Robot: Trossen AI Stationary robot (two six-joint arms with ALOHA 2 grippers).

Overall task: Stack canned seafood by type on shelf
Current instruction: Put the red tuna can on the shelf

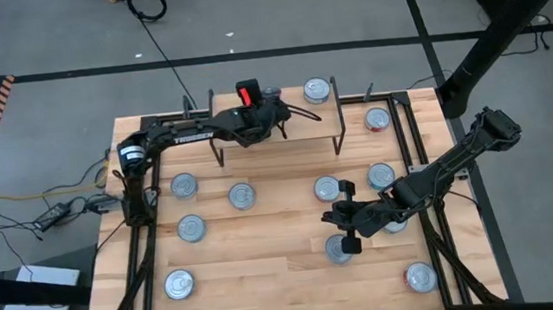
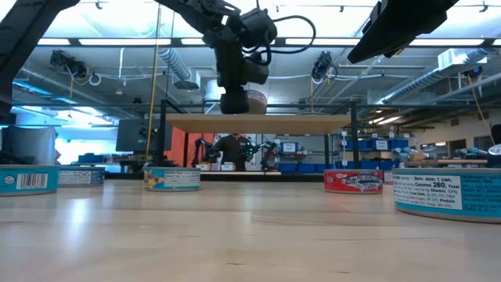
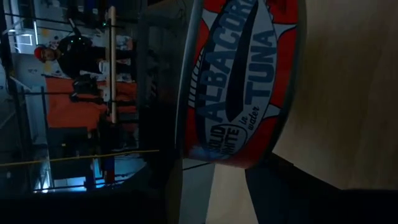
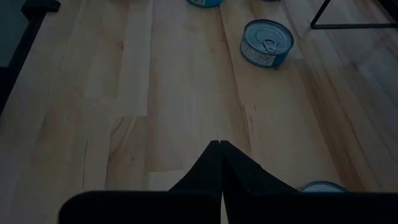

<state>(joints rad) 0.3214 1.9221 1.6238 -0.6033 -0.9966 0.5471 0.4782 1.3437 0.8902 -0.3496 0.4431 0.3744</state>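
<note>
Now my left tool [image 1: 271,115] clamps a red tuna can [image 3: 239,81] over the shelf [image 1: 300,133]; next, lower and release; right tool [image 1: 339,216] is together.

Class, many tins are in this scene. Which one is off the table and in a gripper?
The red-labelled tuna tin, held in the left gripper over the shelf. Most other tins sit loose on the table; one sits on the shelf.

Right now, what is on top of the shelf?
One silver-lidded can stands on the shelf. The left gripper holds a red tuna can over it; the arm covers the wood below.
</note>
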